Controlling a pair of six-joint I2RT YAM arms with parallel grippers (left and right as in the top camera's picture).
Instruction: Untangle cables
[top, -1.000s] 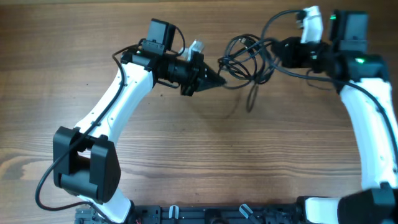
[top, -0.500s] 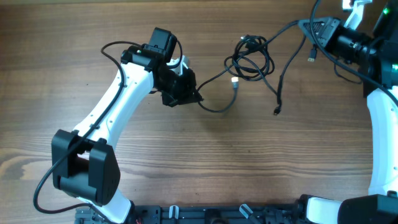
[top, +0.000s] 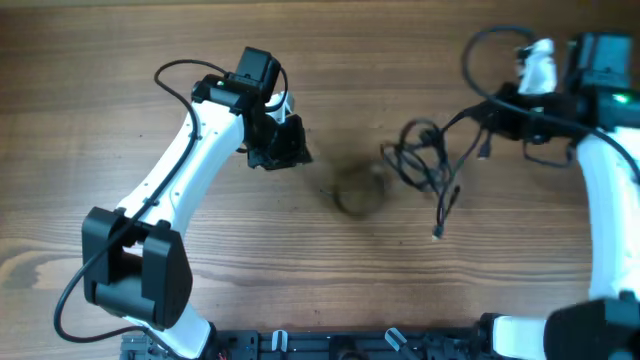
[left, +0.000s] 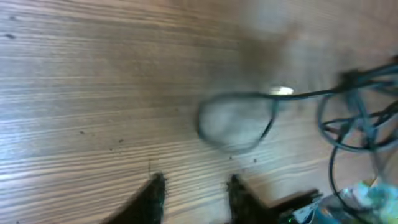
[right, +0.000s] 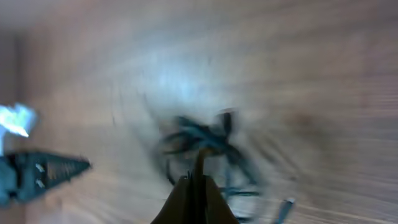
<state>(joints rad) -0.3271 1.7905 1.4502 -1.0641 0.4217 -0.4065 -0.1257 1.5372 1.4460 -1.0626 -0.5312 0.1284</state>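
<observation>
Here, nearest the front edge of the brown wood-grain table (top: 300, 290), two white-and-black robot arms rise from their bases and reach away over the boards. The left gripper (top: 283, 150) hangs over the table left of centre. In its wrist view its two dark fingers (left: 155, 186) stand apart with only wood grain between them, so it is parted and grips nothing. Beyond those fingers lies one loop of the thin black cables (top: 420, 160), well apart from the left gripper. The loop shows only as a blurred grey oval (left: 233, 127), with a small pale spot (left: 281, 91) at its far side that may be a plug end. Further right, the main knot of cords hangs in the air between the two grippers, nearer the right one. A loose strand trails from it toward the front edge and ends in a small plug (top: 438, 232). Another strand runs up and to the right from the knot to the right gripper (top: 497, 110), which sits at the far right of the table. The right wrist view is badly smeared, but its fingers (right: 186, 199) are pressed together to a point. A dark cord comes out from their tips toward the knot, so the right gripper is clamped on that strand. Farthest back, a thicker black arm wire (top: 480, 45) loops above the right wrist.
</observation>
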